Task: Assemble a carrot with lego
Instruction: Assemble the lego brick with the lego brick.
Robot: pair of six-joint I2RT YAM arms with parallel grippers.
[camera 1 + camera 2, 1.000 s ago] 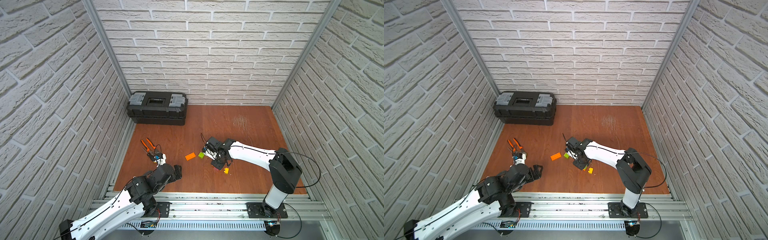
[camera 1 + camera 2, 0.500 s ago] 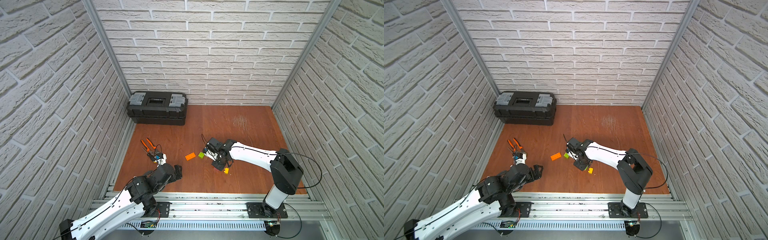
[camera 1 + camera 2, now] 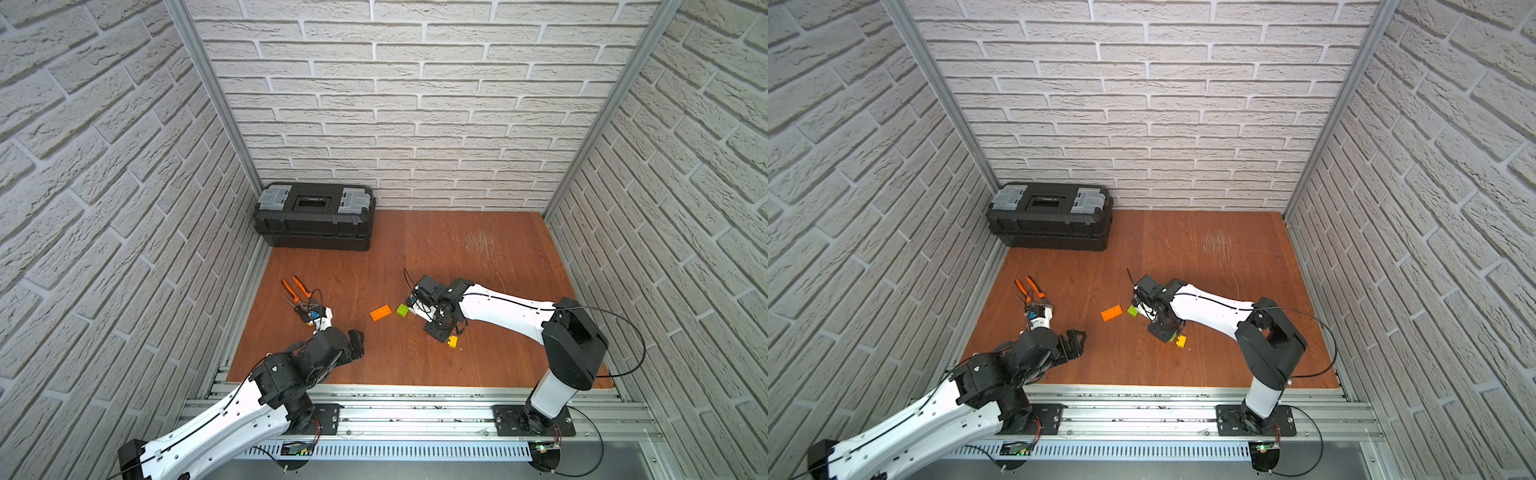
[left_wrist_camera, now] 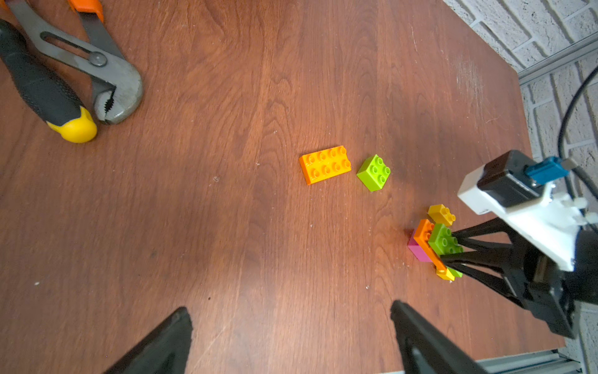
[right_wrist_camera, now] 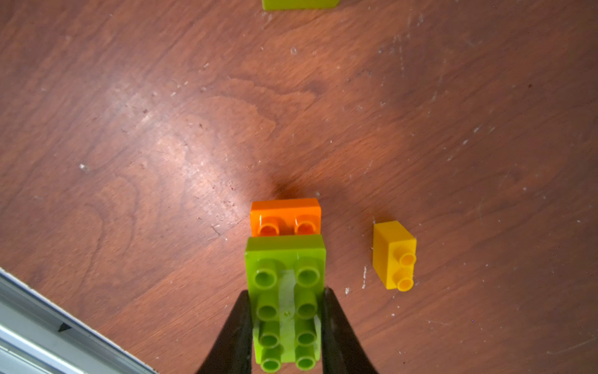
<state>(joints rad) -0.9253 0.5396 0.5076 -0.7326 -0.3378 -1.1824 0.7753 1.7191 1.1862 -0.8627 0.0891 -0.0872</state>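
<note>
On the bench (image 3: 478,257), top views first: reddish-brown wood, scuffed toward the back, white faux-brick walls (image 3: 415,104) on 3 sides, metal rail along the front. Black toolbox (image 3: 316,216) in the back left corner, orange-handled pliers (image 3: 297,291) nr the left edge. Loose orange brick (image 3: 380,312) and small green brick (image 3: 402,310) lie just beside each other mid-bench. Left hand (image 3: 355,338) hovers low nr the front, right hand (image 3: 436,328) is down next to a yellow brick (image 3: 452,341).

Left wrist cam: left hand spread wide, nothing between the fingers. The carrot (image 4: 433,243) sits in the right hand, pink end down at the bench.

Right wrist cam: right hand pinches the carrot's long green brick (image 5: 286,291) by its sides, w/ an orange layer (image 5: 286,215) poking out past it. Yellow brick close but apart.
</note>
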